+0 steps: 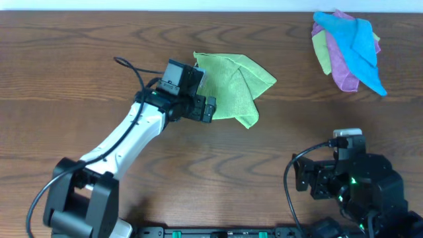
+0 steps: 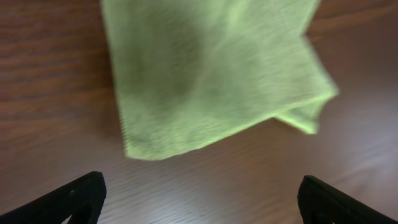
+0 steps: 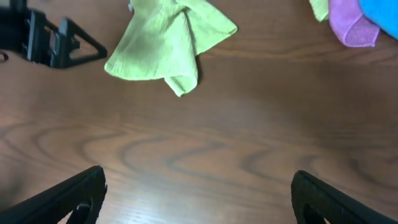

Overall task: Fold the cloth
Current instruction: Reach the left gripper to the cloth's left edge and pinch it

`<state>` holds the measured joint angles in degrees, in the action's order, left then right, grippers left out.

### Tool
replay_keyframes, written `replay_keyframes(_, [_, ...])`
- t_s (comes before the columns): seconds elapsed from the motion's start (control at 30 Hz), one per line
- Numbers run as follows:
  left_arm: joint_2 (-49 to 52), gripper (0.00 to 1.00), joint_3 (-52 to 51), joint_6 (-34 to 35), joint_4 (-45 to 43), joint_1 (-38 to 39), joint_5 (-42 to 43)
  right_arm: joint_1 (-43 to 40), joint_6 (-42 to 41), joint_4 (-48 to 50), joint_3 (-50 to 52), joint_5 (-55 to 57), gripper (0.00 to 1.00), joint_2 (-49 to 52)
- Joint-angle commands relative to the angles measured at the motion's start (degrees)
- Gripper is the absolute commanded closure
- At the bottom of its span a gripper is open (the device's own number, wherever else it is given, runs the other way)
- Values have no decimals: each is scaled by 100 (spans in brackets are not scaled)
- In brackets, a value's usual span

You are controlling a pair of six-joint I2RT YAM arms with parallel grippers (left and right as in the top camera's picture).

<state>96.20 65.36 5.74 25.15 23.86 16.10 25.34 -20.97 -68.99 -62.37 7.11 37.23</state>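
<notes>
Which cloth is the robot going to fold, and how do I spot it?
Look at the brown wooden table and find the white left arm reaching toward its middle. Right at the arm's end lies the cloth, lime green and loosely doubled over. It sits alone, unlike the heap of blue and purple cloths at the far right corner.

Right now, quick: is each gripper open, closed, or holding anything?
Left gripper: open, holding nothing; the cloth lies on the table just ahead of its fingers.
Right gripper: open, holding nothing.
</notes>
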Motion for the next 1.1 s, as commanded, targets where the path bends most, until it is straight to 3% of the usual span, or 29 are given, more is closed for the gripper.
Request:
replay_keyframes(0.0, [389,8,83,-105,44,-9,-568,-31,-122,105,24,216,9,15])
replay_keyframes(0.07, [619,18,83,-103,-39,-9,-581,-31,-105,177,24,225,18,17])
replay_keyframes(0.1, [704,28,83,-103,-81,-9,-581,-31,-107,197,24,260,34,17])
replay_keyframes(0.17, [844,51,83,4,-144,-9,-579,-31,-105,203,22,310,48,17])
replay_keyframes(0.23, [890,67,83,188,-144,-9,-579,-31,-107,201,22,341,51,17])
replay_keyframes(0.27, [892,82,83,201,-146,-9,-577,-31,-107,197,24,341,51,17])
replay_keyframes(0.33, [890,91,83,201,-153,-9,-575,-31,-107,199,24,345,55,17])
replay_keyframes(0.67, [890,94,81,590,-299,7,-479,-31,-109,199,24,511,52,17])
replay_keyframes(1.07, [1073,94,81,428,-800,55,-538,-31,-109,195,24,601,54,20])
